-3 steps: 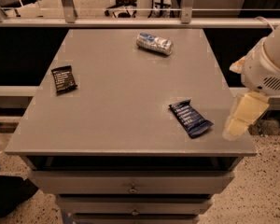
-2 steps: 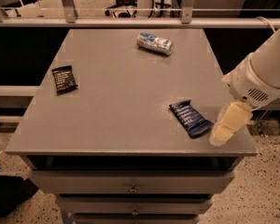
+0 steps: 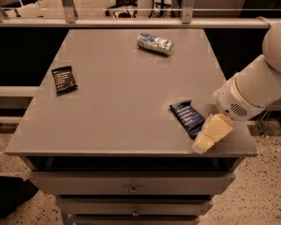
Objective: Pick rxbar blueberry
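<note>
In the camera view, the rxbar blueberry lies flat on the grey counter near its front right corner, long axis running diagonally from upper left to lower right; its lower end sits just beside the cream-coloured tool, which hangs low at the counter's front edge on the end of the white arm; whether the tool is open or closed I cannot tell, and it does not appear to be gripping anything. A smaller black wrapper lies well apart at the left, and a silver-and-blue can lies on its side near the back (neither is wanted). The step in hand looks like the final approach; to do it well, the tool should probably come up and over the bar's middle, not its crimped end, turn so that it closes across the narrow width, and descend squarely; a flat wrapper gives little to catch, so pressing close to the surface matters, and a sideways nudge here could push the bar off the edge.
</note>
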Controlling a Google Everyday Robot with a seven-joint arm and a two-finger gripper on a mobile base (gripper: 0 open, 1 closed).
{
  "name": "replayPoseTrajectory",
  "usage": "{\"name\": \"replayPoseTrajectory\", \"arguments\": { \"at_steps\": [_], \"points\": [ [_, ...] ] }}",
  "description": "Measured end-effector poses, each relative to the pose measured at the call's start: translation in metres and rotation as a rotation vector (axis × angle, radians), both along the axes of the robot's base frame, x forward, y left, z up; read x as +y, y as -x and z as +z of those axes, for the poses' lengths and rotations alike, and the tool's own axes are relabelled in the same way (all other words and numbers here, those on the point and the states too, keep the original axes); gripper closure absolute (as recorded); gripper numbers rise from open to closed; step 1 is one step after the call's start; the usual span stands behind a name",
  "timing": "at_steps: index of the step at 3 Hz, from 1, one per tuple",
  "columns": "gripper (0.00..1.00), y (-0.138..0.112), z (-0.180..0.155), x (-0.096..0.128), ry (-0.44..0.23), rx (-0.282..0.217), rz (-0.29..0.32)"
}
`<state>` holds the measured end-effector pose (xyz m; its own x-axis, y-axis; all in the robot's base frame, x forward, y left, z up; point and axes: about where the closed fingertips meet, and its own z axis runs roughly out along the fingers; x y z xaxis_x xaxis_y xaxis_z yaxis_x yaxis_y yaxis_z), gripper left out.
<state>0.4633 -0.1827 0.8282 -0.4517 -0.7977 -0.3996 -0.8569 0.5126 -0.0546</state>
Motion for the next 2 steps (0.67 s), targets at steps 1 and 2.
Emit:
{"name": "replayPoseTrajectory", "arguments": {
  "at_steps": [1, 2],
  "points": [
    [0.02, -0.008, -0.006, 0.017, -0.049, 0.006, -0.02],
    [0.25, -0.014, -0.01, 0.028, -0.071, 0.022, -0.041]
  ]
}}
